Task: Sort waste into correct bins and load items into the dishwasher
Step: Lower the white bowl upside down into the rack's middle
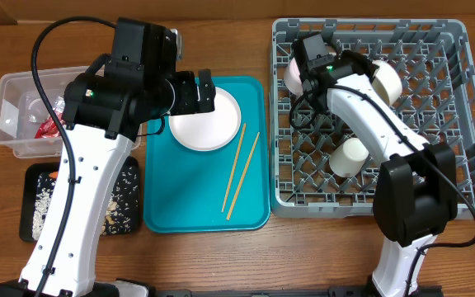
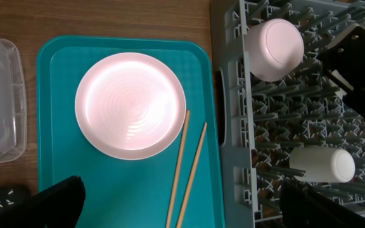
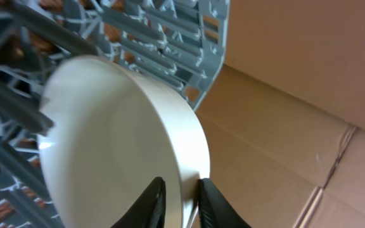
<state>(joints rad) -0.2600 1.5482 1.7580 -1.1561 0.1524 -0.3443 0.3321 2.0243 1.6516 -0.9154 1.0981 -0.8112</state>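
Note:
My right gripper [image 3: 181, 197] is shut on the rim of a white bowl [image 3: 119, 145], which stands on edge at the back middle of the grey dish rack [image 1: 460, 124]. In the overhead view this gripper [image 1: 302, 73] and the held bowl [image 1: 290, 76] are near the middle of the rack's far edge. A pale-pink cup [image 1: 388, 79] and a white cup [image 1: 349, 157] lie in the rack. My left gripper [image 2: 182, 209] is open and empty above the teal tray [image 1: 171, 198], near a pale-pink plate [image 2: 130, 104] and two wooden chopsticks [image 2: 189, 171].
A clear tub [image 1: 11, 91] with a red wrapper [image 1: 48, 125] stands at the far left. A black tray [image 1: 33, 186] with beige crumbs lies in front of it. A cardboard wall shows beyond the rack in the right wrist view.

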